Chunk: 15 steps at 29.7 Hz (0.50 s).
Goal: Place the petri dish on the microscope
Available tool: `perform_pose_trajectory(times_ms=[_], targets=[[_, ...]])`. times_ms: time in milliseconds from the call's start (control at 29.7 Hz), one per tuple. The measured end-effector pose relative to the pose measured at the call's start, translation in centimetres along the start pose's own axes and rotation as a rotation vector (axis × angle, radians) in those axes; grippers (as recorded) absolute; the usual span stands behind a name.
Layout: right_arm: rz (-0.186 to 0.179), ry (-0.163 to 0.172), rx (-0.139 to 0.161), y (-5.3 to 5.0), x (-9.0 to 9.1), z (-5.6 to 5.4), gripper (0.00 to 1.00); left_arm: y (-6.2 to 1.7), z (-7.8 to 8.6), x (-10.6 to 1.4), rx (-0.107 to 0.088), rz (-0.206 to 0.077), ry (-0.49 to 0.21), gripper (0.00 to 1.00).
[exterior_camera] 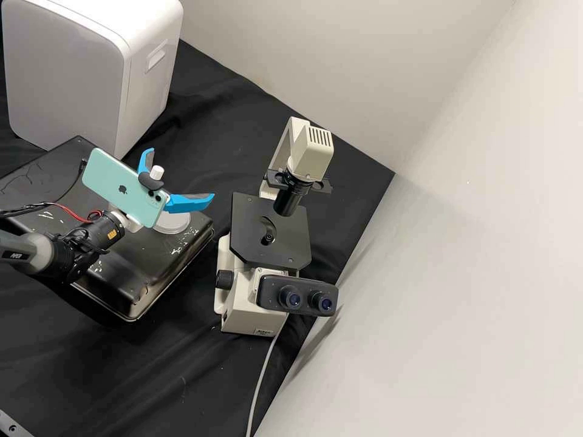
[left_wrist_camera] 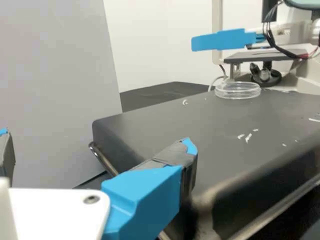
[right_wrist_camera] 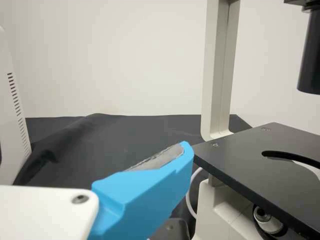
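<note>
Petri dish [exterior_camera: 172, 222] on the lid of the black case [exterior_camera: 139, 267], near the corner facing the microscope [exterior_camera: 249, 303]. We've got the right gripper [exterior_camera: 175, 182] hanging right over it, blue fingers spread wide, nothing between them. In the left wrist view the clear round dish lies flat, with one of those blue fingers above it and apart from it. We read that as the line-up for a grasp, the spread leaving room to drop either side of the rim. The left gripper [left_wrist_camera: 95, 142] sits low at the case's opposite edge, also spread wide and empty, well apart from the dish. We judge it's simply out of the way there.

Now the route. Case and microscope stand near each other with a strip of black cloth [exterior_camera: 121, 376] between, so the carry looks short. The stage [exterior_camera: 291, 243] is a flat black plate with an opening in the middle. The dark condenser [exterior_camera: 285, 200] hangs well above that opening, so headroom looks ample. We'd expect the dish to come in from the side facing the case, where the plate's edge is open. The pillar [right_wrist_camera: 217, 70] blocks the back, the eyepieces [exterior_camera: 303, 298] jut out in front, and the wall [exterior_camera: 473, 243] closes the far side. The white appliance [exterior_camera: 79, 67] stands behind the case.
</note>
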Motion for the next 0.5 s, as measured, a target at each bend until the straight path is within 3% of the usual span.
perform_pose_trajectory(times_ms=[168,236,370,505], targets=[[0.000,0.000,0.000,0.0,0.0,0.0,1.00,-0.33,0.6,-0.5,-0.006,-0.013,-0.016,1.00],[0.000,0.000,0.000,0.0,0.0,0.0,1.00,-0.49,0.9,-0.6,0.009,-0.020,-0.022,1.00],[0.000,0.000,0.000,0.0,0.0,0.0,1.00,-0.74,1.3,-0.8,0.009,-0.031,-0.033,1.00],[0.000,0.000,0.000,0.0,0.0,0.0,1.00,-0.83,1.5,-0.9,0.039,-0.032,-0.024,1.00]])
